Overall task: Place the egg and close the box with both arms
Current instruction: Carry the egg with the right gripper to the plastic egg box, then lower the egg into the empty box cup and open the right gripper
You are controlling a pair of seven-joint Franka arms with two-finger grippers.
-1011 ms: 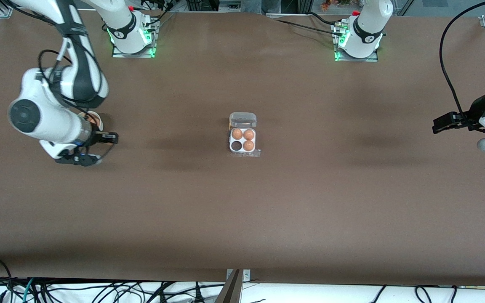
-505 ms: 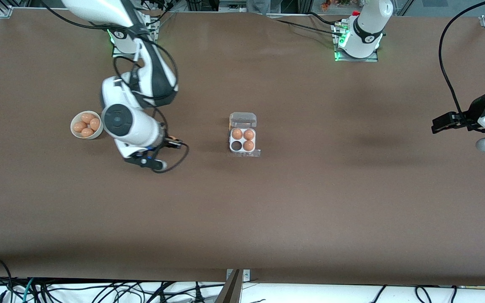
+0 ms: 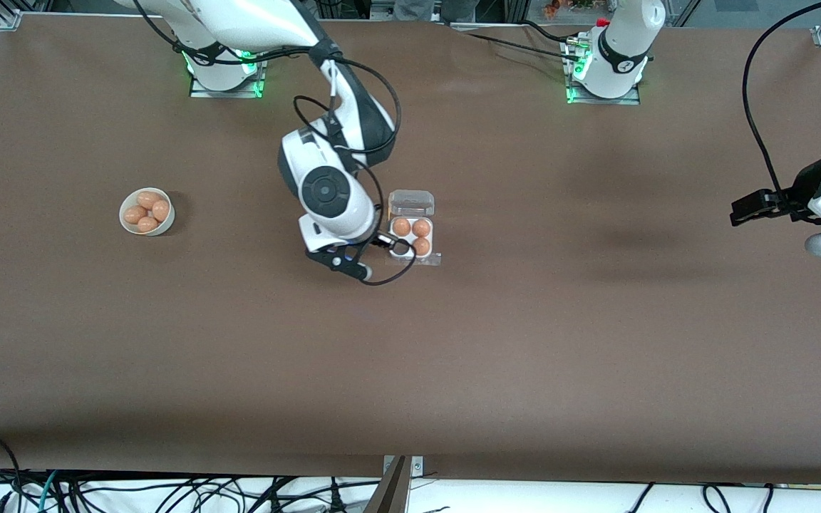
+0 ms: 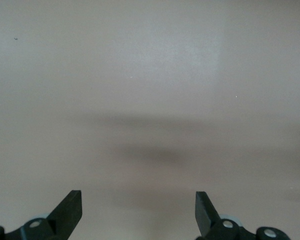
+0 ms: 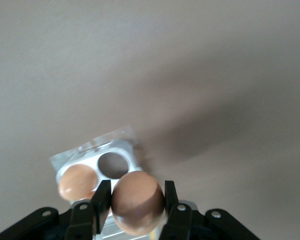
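The box (image 3: 411, 236) sits mid-table, a white four-cup tray with its clear lid (image 3: 411, 202) folded open toward the arms' bases. Three brown eggs fill three cups. The empty cup (image 3: 401, 247) is the one nearer the front camera toward the right arm's end. My right gripper (image 3: 384, 242) hangs right beside that cup, shut on a brown egg (image 5: 137, 202). The right wrist view shows the right gripper (image 5: 136, 192) above the tray (image 5: 97, 161), with the empty cup (image 5: 114, 165) just ahead of the egg. My left gripper (image 3: 747, 210) waits open at the left arm's end of the table; the left gripper (image 4: 138, 200) has only bare table between its fingers.
A round white bowl (image 3: 125, 222) holding several brown eggs stands toward the right arm's end of the table, about level with the box. A loop of black cable (image 3: 389, 279) hangs from the right wrist just in front of the tray.
The right arm has swung from the bowl across the table to the box, carrying the egg. The bowl is now uncovered. The left arm has not moved.
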